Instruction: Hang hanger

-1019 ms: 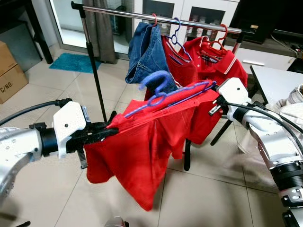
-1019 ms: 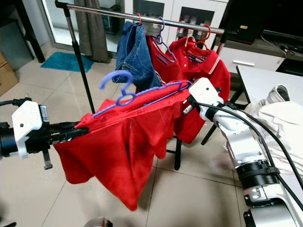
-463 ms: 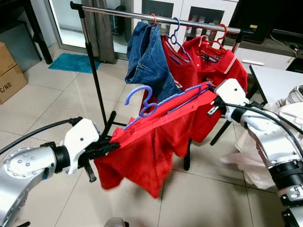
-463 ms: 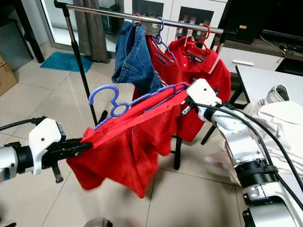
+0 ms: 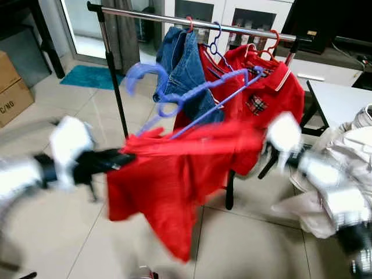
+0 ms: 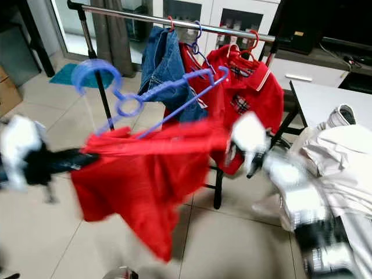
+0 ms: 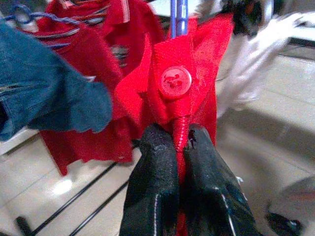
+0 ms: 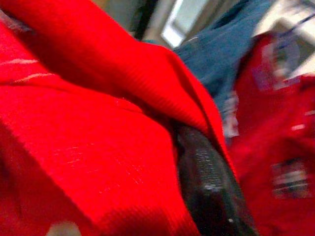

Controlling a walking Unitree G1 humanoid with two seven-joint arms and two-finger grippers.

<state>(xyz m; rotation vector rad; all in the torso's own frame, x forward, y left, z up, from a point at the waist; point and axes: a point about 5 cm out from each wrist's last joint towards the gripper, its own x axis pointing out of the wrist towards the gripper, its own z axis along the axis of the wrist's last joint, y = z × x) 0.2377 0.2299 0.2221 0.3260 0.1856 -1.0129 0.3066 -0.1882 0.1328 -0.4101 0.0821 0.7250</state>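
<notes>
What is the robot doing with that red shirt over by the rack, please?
The robot holds a red shirt stretched between both grippers in front of the rack. The left gripper is pinched shut on the shirt's edge near a button; the right gripper is at the other end, with one finger against the cloth. A blue hanger sticks up out of the shirt, hook not yet on the rail. The arms are blurred, so they are moving.

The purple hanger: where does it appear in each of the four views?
Left eye: purple hanger upper centre, above the red shirt.
Right eye: upper left of centre.
Left wrist: a purple bar at the top edge.
Right wrist: cannot tell.
Shared landmark: the blue jeans.
</notes>
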